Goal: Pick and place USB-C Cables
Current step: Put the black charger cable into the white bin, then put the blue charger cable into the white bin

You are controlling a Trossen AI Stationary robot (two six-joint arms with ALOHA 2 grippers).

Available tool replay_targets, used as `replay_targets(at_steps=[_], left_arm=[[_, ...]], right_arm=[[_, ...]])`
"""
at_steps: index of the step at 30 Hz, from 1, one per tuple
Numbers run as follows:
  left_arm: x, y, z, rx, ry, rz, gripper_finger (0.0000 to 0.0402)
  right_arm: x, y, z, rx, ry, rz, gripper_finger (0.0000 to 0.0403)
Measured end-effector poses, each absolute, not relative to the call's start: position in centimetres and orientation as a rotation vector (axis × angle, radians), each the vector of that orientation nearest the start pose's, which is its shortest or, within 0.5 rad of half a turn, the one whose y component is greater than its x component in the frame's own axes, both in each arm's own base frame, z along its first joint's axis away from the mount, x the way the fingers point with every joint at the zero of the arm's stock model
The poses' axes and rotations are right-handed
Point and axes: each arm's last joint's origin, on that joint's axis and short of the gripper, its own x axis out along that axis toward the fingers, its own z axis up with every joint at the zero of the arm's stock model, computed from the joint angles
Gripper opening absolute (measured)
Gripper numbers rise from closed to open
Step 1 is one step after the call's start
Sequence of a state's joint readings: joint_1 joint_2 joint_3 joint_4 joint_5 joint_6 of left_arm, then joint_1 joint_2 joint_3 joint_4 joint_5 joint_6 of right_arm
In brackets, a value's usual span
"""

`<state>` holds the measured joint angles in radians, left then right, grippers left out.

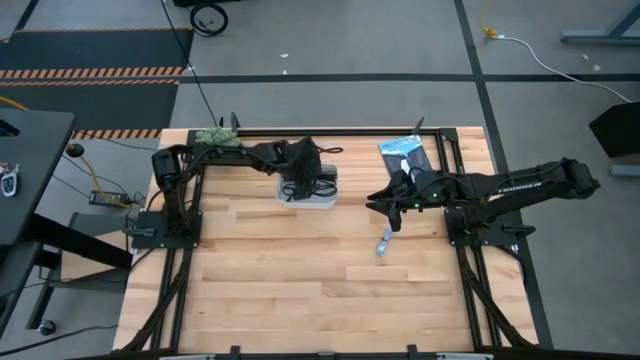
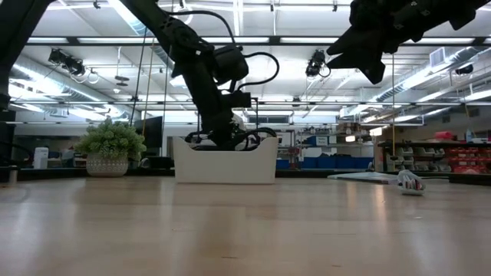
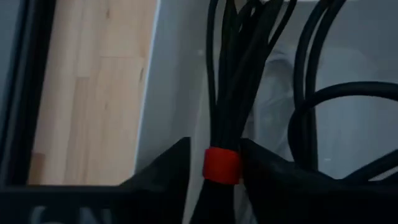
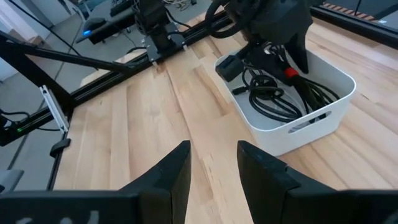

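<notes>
The light blue-grey cable (image 1: 386,243) is seen lying on the table (image 1: 300,290), below and just in front of the raised right gripper (image 4: 212,163), whose fingers are parted with nothing between them. Its coil shape is too small to be made out. Farther off, the black cable with red tie (image 3: 222,165) is between the parted fingers of the left gripper (image 3: 214,168) inside the white bin (image 4: 323,124), strands running lengthwise away from the fingers. Other dark cables (image 4: 273,102) are heaped beneath, hard to tell apart.

A workshop hall: taped concrete floor (image 1: 330,50), ceiling strip lights (image 2: 253,42), stocked shelves (image 2: 453,157) behind.
</notes>
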<state>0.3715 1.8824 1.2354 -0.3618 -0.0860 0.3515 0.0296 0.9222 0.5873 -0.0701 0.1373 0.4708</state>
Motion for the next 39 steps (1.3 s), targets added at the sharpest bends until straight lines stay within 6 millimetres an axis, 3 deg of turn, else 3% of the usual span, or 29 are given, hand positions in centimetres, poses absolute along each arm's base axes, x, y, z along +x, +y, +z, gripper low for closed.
replay_targets(at_steps=[6, 12, 17, 21, 28, 39], left_arm=[[35.8, 13.6, 17.9, 0.214, 1.100, 0.267, 0.0226], [36.3, 12.5, 21.2, 0.330, 1.173, 0.328, 0.0270], [37.1, 10.6, 23.2, 0.283, 1.162, 0.230, 0.0272], [37.7, 8.2, 23.2, 0.220, 1.133, 0.095, 0.0263], [37.9, 4.7, 23.0, 0.232, 1.156, 0.023, 0.0247], [37.9, 2.0, 22.9, 0.354, 1.191, 0.031, 0.0238]], right_arm=[[20.0, 0.2, 25.1, 0.429, 0.378, -0.200, 0.0136], [20.0, 0.2, 25.1, 0.429, 0.384, -0.202, 0.0136], [19.7, 0.2, 24.5, 0.408, 0.448, -0.212, 0.0136], [19.1, 0.4, 23.0, 0.346, 0.620, -0.228, 0.0136], [18.8, 1.6, 19.8, 0.316, 0.921, -0.264, 0.0134], [20.4, 4.3, 15.8, -0.023, 1.165, 0.080, 0.0137]])
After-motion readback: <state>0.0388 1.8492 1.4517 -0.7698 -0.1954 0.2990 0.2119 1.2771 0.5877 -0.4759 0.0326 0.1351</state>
